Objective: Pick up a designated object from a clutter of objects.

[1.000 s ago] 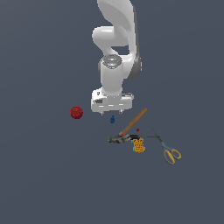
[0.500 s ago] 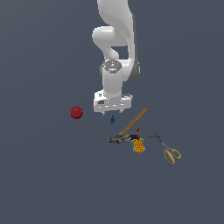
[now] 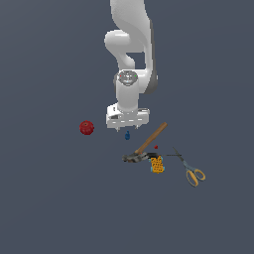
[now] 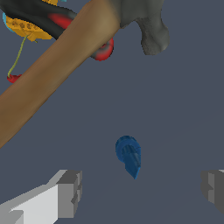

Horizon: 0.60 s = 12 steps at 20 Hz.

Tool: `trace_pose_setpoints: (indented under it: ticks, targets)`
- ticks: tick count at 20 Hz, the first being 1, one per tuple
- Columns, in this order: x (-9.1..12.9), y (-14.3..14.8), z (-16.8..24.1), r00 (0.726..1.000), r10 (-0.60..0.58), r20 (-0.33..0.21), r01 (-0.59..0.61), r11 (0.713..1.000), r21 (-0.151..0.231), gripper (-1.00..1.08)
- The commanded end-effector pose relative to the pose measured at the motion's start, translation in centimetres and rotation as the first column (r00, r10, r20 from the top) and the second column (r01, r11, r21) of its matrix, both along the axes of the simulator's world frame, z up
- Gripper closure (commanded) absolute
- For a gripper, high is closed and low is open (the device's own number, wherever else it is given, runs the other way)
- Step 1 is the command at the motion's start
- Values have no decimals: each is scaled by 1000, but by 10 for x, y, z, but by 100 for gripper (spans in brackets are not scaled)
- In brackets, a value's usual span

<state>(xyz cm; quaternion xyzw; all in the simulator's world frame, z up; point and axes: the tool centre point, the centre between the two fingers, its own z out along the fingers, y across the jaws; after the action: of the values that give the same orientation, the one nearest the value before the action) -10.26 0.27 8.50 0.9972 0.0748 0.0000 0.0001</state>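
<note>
Exterior view: white gripper (image 3: 127, 130), jaws' spacing hard to make out, directly above tiny blue bottle-shaped piece (image 3: 127, 135) on grey counter (image 3: 54, 198). Red ball (image 3: 87, 127) apart; wooden-handled hammer (image 3: 146, 145), orange patterned block (image 3: 157, 164), yellow-handled scissors (image 3: 189, 170) near.

Wrist view: jaws spread wide, blue piece (image 4: 129, 155) lying between, untouched. Hammer (image 4: 61, 57) partly cut off.

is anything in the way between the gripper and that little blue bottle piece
Nothing visible is. The gripper hangs open above the blue bottle piece, which shows between the fingers with bare floor around it. The hammer lies apart, toward the exterior view's right.
</note>
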Motion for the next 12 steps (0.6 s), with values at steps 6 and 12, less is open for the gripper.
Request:
trace_pose_setpoints:
  ticks: [6, 12]
  targets:
    - [-1, 0, -29, 1000, 1, 0, -1, 1000, 0, -92]
    - [-1, 0, -41, 1000, 1, 0, -1, 1000, 0, -92]
